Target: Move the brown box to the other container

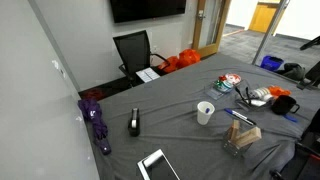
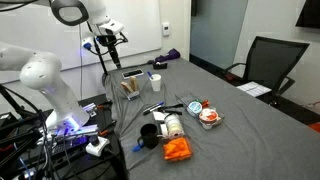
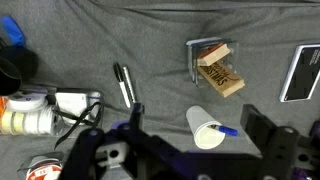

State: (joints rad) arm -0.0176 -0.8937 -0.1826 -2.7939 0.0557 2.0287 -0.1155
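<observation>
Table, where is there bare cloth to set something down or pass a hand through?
Bare cloth lies between the white cup and the black device, and from the cup toward the chair. It is crowded on the cup's other side: the clear containers, the black mug and loose clutter.

Items counted on the grey cloth-covered desk were:
- one small tan-brown box
- three clear see-through plastic containers
- one white round cup
- one black rectangular device
- one black mug
- one folded purple umbrella
- one black marker pen

One black office chair was also recorded.
</observation>
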